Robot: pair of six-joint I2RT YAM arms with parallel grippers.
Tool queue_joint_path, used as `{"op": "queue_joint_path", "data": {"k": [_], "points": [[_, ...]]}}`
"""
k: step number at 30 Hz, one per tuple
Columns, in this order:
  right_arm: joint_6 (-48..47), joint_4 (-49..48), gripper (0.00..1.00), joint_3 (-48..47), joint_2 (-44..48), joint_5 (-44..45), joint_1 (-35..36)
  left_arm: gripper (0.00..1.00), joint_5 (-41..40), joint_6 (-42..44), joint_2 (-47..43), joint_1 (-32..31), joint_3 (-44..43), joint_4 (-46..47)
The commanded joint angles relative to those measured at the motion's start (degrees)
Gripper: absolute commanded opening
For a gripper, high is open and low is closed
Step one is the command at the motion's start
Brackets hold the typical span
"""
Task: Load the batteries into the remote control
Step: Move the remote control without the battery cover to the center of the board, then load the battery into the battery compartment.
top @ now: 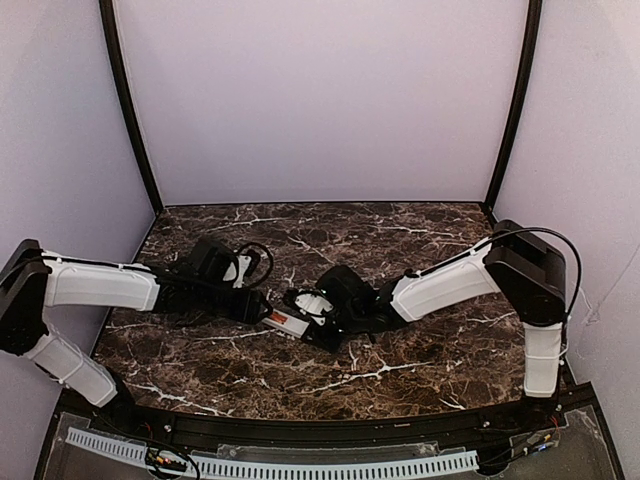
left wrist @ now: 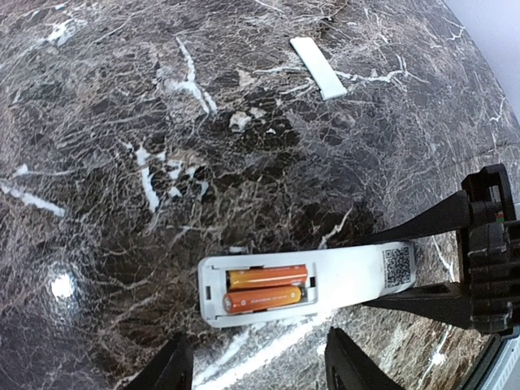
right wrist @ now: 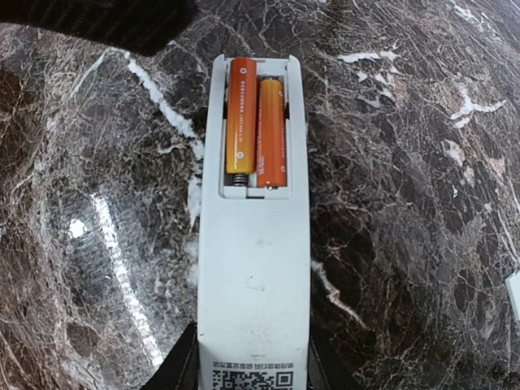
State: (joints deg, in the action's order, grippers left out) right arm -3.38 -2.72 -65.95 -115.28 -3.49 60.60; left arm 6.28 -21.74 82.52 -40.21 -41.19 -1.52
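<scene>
The white remote control (right wrist: 253, 276) lies back-up on the marble table with its battery slot open. Two orange batteries (right wrist: 272, 130) lie side by side in the slot; the left one (right wrist: 240, 114) rests against a spring and its far end reaches the slot's end wall. My right gripper (right wrist: 253, 361) is shut on the remote's label end, a finger on each long side. My left gripper (left wrist: 258, 341) hovers beside the slot end of the remote (left wrist: 341, 280), open, with only tabletop between its fingers. From above, the two grippers meet at the remote (top: 284, 322) in the table's middle.
A flat white battery cover (left wrist: 318, 67) lies apart from the remote on the dark marble table (top: 420, 360); its corner shows at the right edge of the right wrist view. Lilac walls close the back and sides.
</scene>
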Motion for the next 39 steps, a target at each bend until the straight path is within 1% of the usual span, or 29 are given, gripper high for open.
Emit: {"op": "queue_joint_path", "data": {"k": [1, 9, 13, 17, 35, 39], "points": [[3.2, 3.7, 0.10, -0.8, -2.2, 0.2, 0.1, 0.56, 2.9, 1.8, 2.3, 0.7, -3.1, 0.7], [5.1, 4.3, 0.09, -0.5, -2.1, 0.2, 0.1, 0.43, 3.5, 2.9, 5.8, 1.5, -6.4, -0.4], [5.5, 4.6, 0.08, -0.6, -2.1, 0.2, 0.1, 0.35, 4.9, 3.3, 6.9, 1.5, -6.7, -0.2], [5.9, 4.7, 0.08, -0.8, -2.1, 0.1, 0.1, 0.29, 5.1, 3.8, 7.5, 1.5, -6.6, -0.5], [5.8, 4.7, 0.06, -0.9, -1.5, 0.3, 0.2, 0.24, 2.5, 4.9, 9.4, 1.6, -7.7, -2.4], [5.7, 4.9, 0.05, -1.0, -1.5, 0.1, 0.3, 0.22, 2.4, 5.0, 9.8, 1.6, -7.9, -2.6]]}}
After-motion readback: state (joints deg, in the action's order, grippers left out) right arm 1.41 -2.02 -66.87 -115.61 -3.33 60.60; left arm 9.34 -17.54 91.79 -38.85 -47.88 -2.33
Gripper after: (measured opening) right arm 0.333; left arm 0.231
